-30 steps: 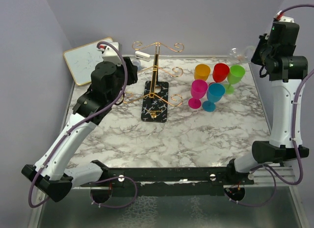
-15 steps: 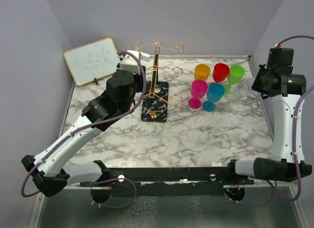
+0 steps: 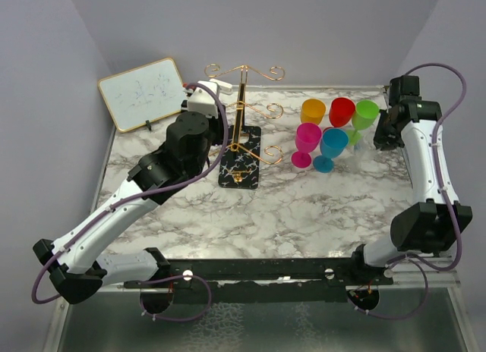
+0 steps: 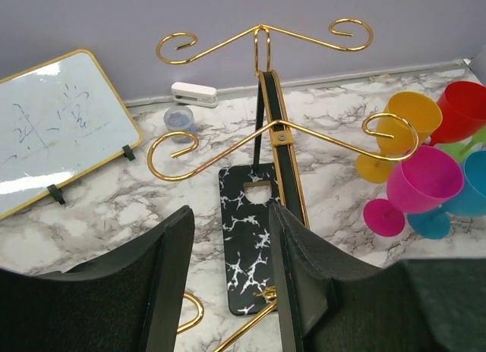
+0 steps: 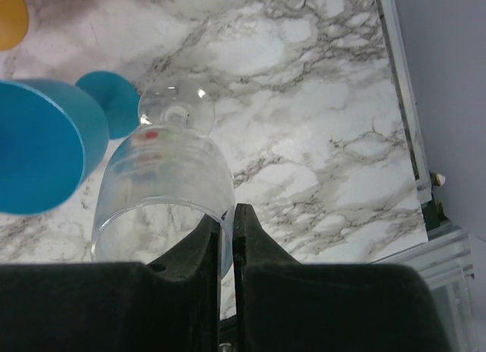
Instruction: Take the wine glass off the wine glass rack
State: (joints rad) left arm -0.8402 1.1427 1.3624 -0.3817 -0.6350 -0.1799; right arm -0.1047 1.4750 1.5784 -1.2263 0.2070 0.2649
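While the right gripper [image 5: 226, 238] pinches the rim wall of the clear stemmed wine glass [image 5: 163, 189] between its closed fingers, I judge the lift-off itself done and the set-down in hand. The glass is well apart from the thin gold wire rack [image 3: 241, 117] on its black white-veined base. It hangs foot-down over the grey-veined marble table [image 3: 304, 208], at three o'clock of the rack in the overhead view. The blue plastic goblet [image 5: 38, 158] stands just beside it, at nine o'clock in the right wrist view. I cannot tell whether the foot touches the marble.

At nine o'clock of the rack post, the left gripper [image 4: 228, 280] has its fingers parted and grips nothing. No glass hangs on the rack arms I can see.

Next I would lower until the foot sits flat, open the fingers, then back away without clipping the rim or the blue goblet.
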